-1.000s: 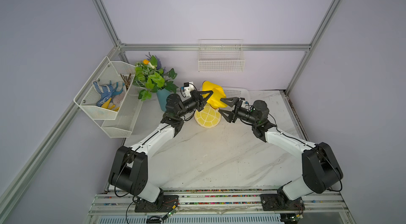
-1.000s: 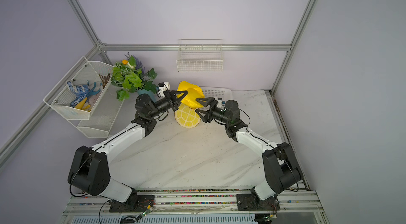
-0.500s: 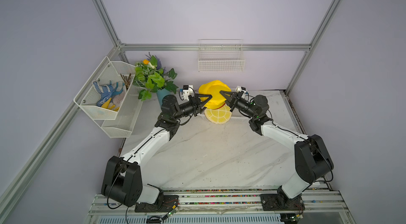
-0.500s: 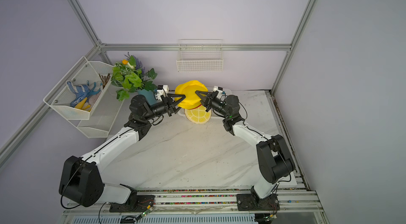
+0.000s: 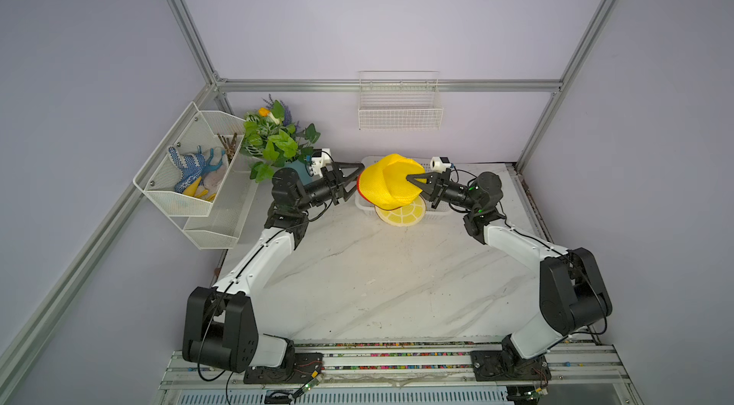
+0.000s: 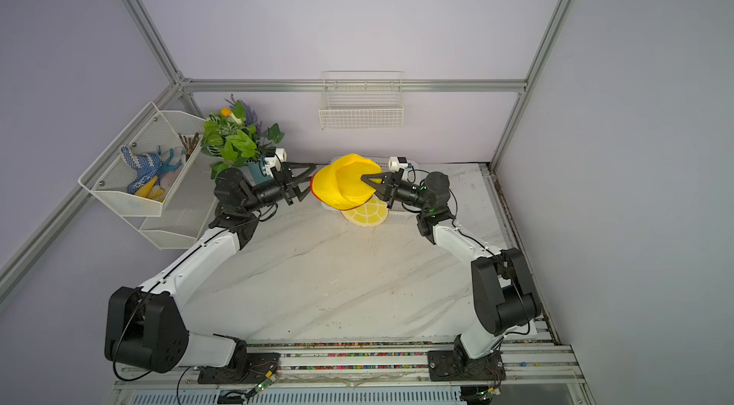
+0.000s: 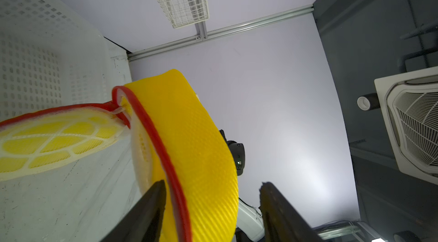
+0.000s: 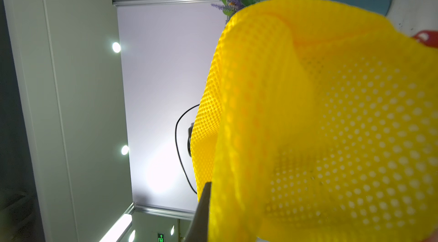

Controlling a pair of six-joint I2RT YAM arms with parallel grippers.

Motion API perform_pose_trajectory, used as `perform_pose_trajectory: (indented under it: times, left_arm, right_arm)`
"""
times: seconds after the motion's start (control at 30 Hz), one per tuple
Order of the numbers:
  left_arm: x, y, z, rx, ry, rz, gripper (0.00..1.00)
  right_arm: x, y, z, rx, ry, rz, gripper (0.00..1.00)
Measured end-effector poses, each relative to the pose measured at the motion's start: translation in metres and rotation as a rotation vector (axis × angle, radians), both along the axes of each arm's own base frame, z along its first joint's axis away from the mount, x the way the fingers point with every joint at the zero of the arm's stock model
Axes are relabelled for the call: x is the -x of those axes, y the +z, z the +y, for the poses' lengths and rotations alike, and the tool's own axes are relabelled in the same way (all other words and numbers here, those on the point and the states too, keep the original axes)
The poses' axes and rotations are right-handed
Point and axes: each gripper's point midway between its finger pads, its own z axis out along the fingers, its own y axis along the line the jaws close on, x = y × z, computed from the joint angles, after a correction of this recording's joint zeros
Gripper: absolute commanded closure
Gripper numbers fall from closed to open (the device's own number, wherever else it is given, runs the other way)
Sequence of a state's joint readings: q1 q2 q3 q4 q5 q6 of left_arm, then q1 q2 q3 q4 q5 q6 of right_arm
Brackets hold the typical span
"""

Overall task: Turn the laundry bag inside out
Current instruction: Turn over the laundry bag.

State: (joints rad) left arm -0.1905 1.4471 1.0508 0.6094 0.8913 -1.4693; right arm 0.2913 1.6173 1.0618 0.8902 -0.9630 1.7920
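Observation:
The laundry bag [image 5: 387,180] [image 6: 345,184] is bright yellow mesh with red zipper trim, and it hangs in the air over a white perforated basket [image 5: 363,204] at the back of the table. Its round ribbed lid panel [image 5: 401,216] [image 7: 47,138] dangles below. My right gripper [image 5: 409,178] [image 6: 362,176] is shut on a fold of the bag's right side. In the right wrist view one finger [image 8: 203,205] shows and the mesh [image 8: 331,122] hides the other. My left gripper [image 5: 357,180] [image 7: 212,182] is open, its fingers standing either side of the bag's red-trimmed rim [image 7: 166,157] without pinching it.
A potted plant [image 5: 278,141] stands at the back left, close behind my left wrist. A white mesh shelf [image 5: 190,180] holding blue gloves hangs on the left wall. A wire rack [image 5: 399,105] is fixed to the back wall. The marble tabletop [image 5: 377,284] stretches in front.
The left gripper, shut on the bag a second ago, has opened. The right gripper has closed on the bag. The left arm moved left and the right arm rose a little, holding the bag over the basket.

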Motion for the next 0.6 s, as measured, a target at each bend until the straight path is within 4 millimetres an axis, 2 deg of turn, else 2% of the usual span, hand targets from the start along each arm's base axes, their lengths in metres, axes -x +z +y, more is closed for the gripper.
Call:
perform_pose_trajectory:
  times: [0.1, 0.2, 0.27, 0.43, 0.6]
  left_arm:
    - [-0.011, -0.018, -0.003, -0.002, -0.004, 0.054, 0.67]
    - [-0.012, -0.021, -0.003, 0.000, -0.006, 0.067, 0.88]
    - [-0.010, -0.020, -0.004, 0.004, -0.008, 0.059, 0.98]
    - [-0.011, -0.024, -0.002, 0.010, -0.001, 0.064, 1.00]
    - [-0.012, -0.032, 0.000, 0.020, 0.012, 0.075, 1.00]
  right_arm:
    - [0.004, 0.007, 0.000, -0.024, 0.014, -0.003, 1.00]
    - [0.006, 0.014, -0.001, -0.048, 0.021, -0.003, 1.00]
    - [0.008, 0.018, -0.002, -0.064, 0.026, -0.004, 1.00]
    - [0.012, 0.033, -0.006, -0.116, 0.033, -0.015, 1.00]
    - [0.019, 0.058, -0.014, -0.204, 0.021, -0.099, 1.00]
